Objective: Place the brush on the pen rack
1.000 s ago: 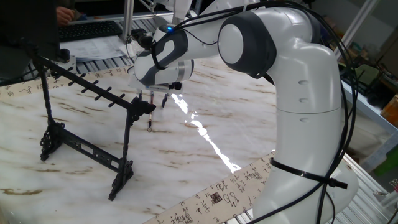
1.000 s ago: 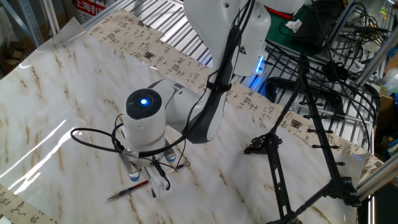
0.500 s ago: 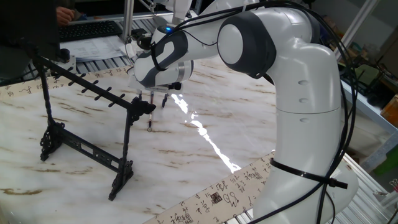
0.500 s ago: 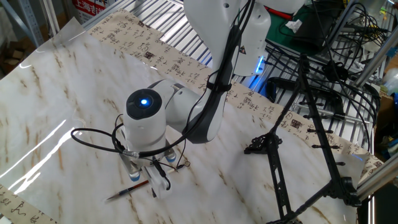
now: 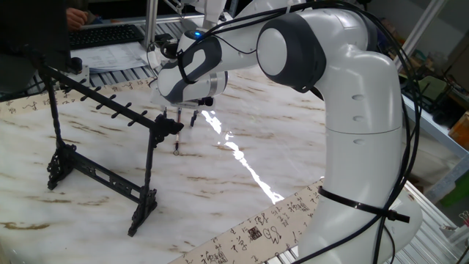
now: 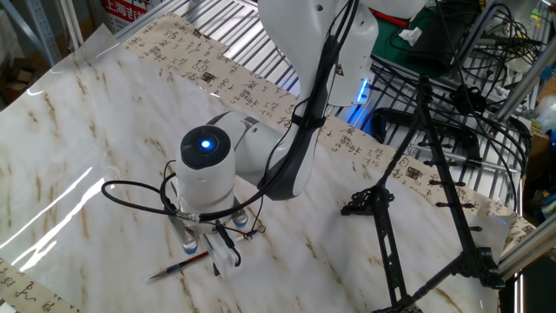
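Almost nothing differs from half a second ago: my wrist housing sits a touch lower and further right in the other fixed view, and the brush and the pen rack lie where they were.

My gripper hangs low over the marble table, fingers pointing down. Both fingertips show in the other fixed view, one on either side of the white block under the wrist. Fingers appear spread, with a gap between them, nothing pinched.

Hard to make out: in one fixed view the gripper shows only as short dark stubs under the wrist, partly overlapped by the rack's near upright. The brush there is a thin dark sliver below the fingers; its loop end shows as a small ring. Whether a fingertip touches the brush I cannot tell.

Brush position: flat on the table, its middle between my fingertips, the shaft running out on both sides of the gripper, tip well clear of the fingers. Not lifted. The rack stands upright, well apart from the gripper, its pegs bare.
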### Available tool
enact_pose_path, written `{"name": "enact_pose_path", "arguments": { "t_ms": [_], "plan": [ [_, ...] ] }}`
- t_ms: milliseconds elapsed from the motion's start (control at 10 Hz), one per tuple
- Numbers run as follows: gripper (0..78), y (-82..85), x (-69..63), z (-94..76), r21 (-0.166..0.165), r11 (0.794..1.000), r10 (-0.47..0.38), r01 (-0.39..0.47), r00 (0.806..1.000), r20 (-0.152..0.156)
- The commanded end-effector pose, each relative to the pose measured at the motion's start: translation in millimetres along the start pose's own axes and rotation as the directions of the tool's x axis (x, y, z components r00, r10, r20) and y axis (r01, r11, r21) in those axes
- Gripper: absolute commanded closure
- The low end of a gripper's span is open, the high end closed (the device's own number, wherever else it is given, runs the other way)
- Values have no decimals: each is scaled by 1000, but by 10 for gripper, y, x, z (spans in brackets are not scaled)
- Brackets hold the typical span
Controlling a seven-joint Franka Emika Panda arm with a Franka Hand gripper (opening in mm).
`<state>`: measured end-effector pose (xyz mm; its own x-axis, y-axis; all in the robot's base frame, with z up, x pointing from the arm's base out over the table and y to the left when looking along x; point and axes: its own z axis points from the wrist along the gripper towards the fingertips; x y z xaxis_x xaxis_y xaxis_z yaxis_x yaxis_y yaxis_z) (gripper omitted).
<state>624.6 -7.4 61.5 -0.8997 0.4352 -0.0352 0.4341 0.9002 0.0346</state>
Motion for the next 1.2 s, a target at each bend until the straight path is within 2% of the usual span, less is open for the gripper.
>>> {"name": "enact_pose_path", "arguments": {
  "t_ms": [100, 1200],
  "plan": [
    [1, 1, -8, -16, -2, 1000, -6, 6, 1000, 5],
    [1, -1, -5, 26, 0, 1000, -6, 6, 1000, 10]
  ]
}}
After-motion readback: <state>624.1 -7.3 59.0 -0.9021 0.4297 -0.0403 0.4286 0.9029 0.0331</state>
